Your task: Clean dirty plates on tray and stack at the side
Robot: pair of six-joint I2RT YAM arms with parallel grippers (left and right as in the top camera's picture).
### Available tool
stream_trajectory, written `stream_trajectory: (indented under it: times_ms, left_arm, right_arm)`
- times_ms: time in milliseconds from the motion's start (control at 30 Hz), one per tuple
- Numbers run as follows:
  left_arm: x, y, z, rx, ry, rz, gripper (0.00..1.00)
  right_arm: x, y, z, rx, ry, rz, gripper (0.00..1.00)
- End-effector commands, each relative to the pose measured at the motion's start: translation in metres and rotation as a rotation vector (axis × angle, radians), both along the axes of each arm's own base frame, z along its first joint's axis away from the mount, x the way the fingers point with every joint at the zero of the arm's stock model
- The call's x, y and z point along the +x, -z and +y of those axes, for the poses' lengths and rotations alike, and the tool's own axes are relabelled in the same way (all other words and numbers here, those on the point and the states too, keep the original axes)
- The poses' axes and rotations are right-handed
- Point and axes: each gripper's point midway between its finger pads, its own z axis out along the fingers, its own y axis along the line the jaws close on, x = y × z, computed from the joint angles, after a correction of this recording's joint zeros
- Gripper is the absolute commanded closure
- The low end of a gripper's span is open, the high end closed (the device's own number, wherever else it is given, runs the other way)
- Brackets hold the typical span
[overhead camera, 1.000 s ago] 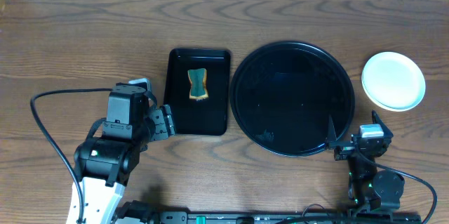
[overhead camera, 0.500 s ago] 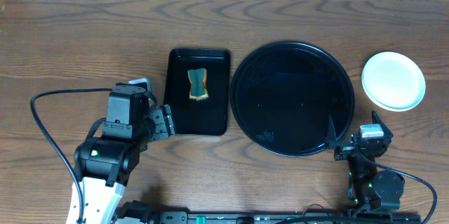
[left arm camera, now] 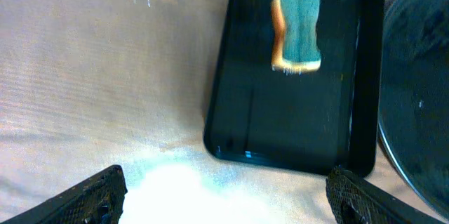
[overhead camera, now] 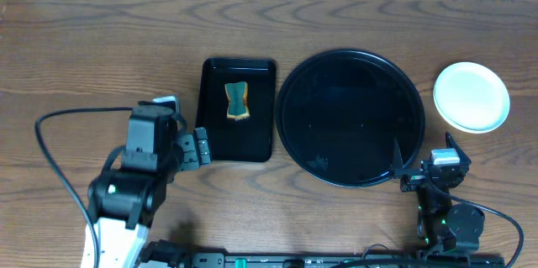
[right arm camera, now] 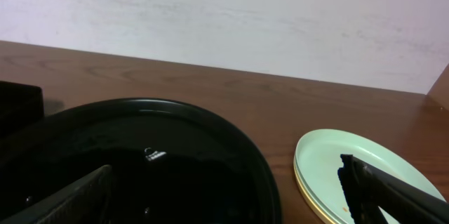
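Across the table (overhead camera: 84, 33), the work looked all but done. The round black tray (overhead camera: 350, 108) lay bare, right of the middle and about halfway back. The smaller rectangular tray (overhead camera: 252, 138) sat just beside it on the left. The plates (overhead camera: 472, 97) stood stacked near the table's right edge, close beside the round tray. The right wrist view showed a mint plate on top with a yellow rim beneath it, but I could not count the rest. The sponge (overhead camera: 237, 102) rested in the far half of the rectangular tray.

The left fingers (left arm camera: 91, 199) hung wide apart and held nothing, just off the rectangular tray's near left corner. The right fingers (right arm camera: 70, 199) also stood wide and empty at the round tray's near right rim.

The step in hand seemed to be pulling the left arm clear after parking the sponge. To do it well, I judged the arm should draw straight back toward the near edge. The spread fingers would need to stay above the rectangular tray's rim so they could not hook or drag it.

Against the frame a second before, the left arm had slid slightly back and left. The sponge, both trays, the plates and the right arm had not shifted.
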Motion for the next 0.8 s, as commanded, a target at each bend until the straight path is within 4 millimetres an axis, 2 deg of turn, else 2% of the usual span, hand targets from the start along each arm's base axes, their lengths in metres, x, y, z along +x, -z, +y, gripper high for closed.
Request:
stream_trajectory:
  times_ms: [0,333,633,700,767]
  left_arm:
    - [-0.006,0.005,0.012,0.048,-0.006,-0.079,0.08]
    - [-0.005,0.030,0.028,-0.003,-0.086,-0.519,0.08]
    - [0.003,0.003,0.041,-0.003,-0.140,-0.903,0.08]
    - [0.002,0.001,0.040,0.051,-0.107,-0.908,0.08]
    - [0.002,0.011,0.039,0.087,-0.080,-0.866,0.08]
  right_arm:
    - [0.000,0.000,0.006,-0.006,-0.025,-0.002,0.01]
    - [0.000,0.000,0.006,-0.006,-0.025,-0.002,0.01]
    - [0.000,0.000,0.006,-0.005,-0.025,-0.002,0.01]
    - [0.000,0.000,0.006,-0.006,-0.025,-0.002,0.01]
    - [0.000,0.000,0.006,-0.006,-0.025,-0.002,0.01]
